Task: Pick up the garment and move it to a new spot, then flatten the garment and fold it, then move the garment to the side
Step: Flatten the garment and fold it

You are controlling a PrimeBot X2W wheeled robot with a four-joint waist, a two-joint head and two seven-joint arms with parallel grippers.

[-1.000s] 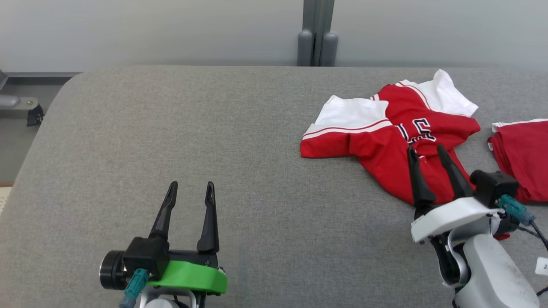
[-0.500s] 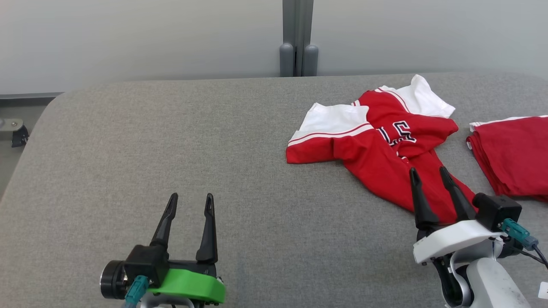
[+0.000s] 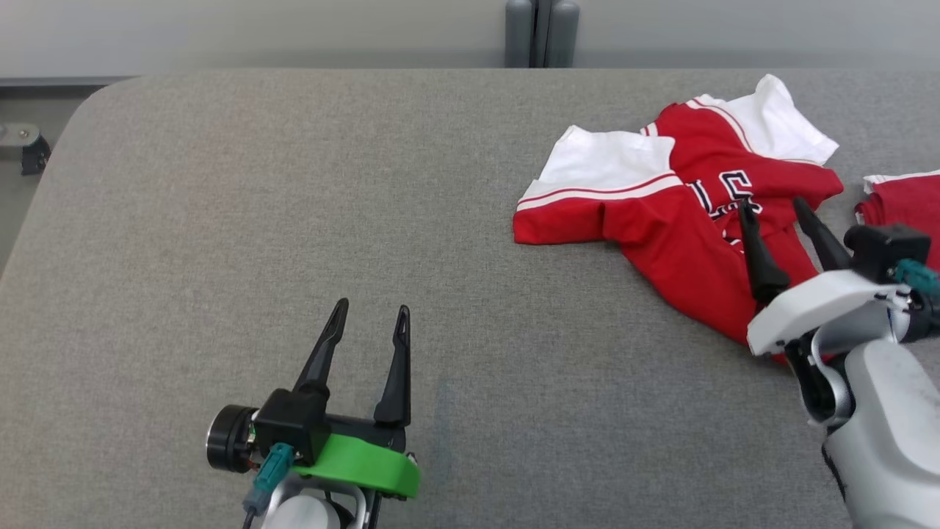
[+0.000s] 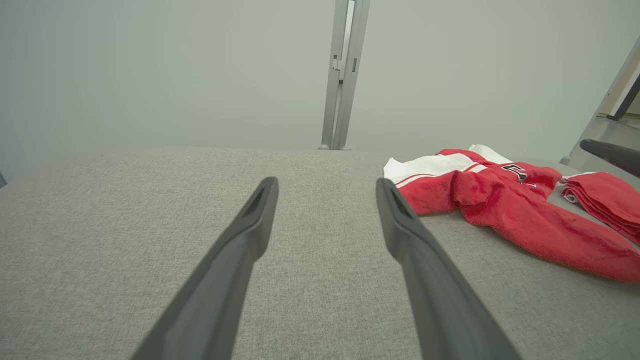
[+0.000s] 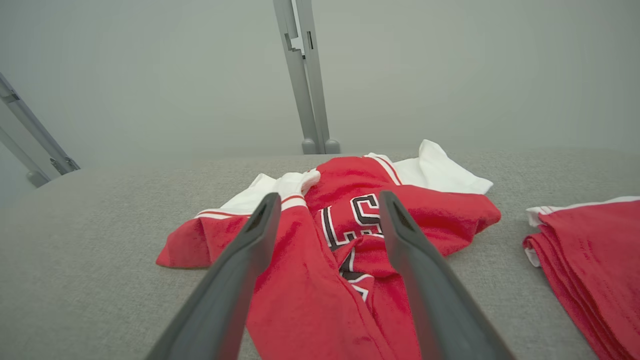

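The garment (image 3: pixel 661 213) is a crumpled red and white jersey with dark lettering, lying at the right rear of the grey table (image 3: pixel 294 206). It also lies at the right of the left wrist view (image 4: pixel 500 205) and ahead in the right wrist view (image 5: pixel 350 225). My right gripper (image 3: pixel 772 204) hovers open over the garment's near part, nothing between its fingers (image 5: pixel 240 260). My left gripper (image 3: pixel 371 308) stands open over bare table at the lower left, well apart from the garment, its fingers (image 4: pixel 240 250) empty.
A folded red cloth pile (image 3: pixel 899 202) with a white edge lies at the far right, close to the garment; the right wrist view has the pile (image 5: pixel 590 260) on its right. A grey post (image 3: pixel 540 33) stands behind the table's far edge. The table's left corner is rounded.
The head camera shifted, so the whole picture moved. My right gripper has advanced farther over the garment toward its lettering. My left gripper stays open over bare table.
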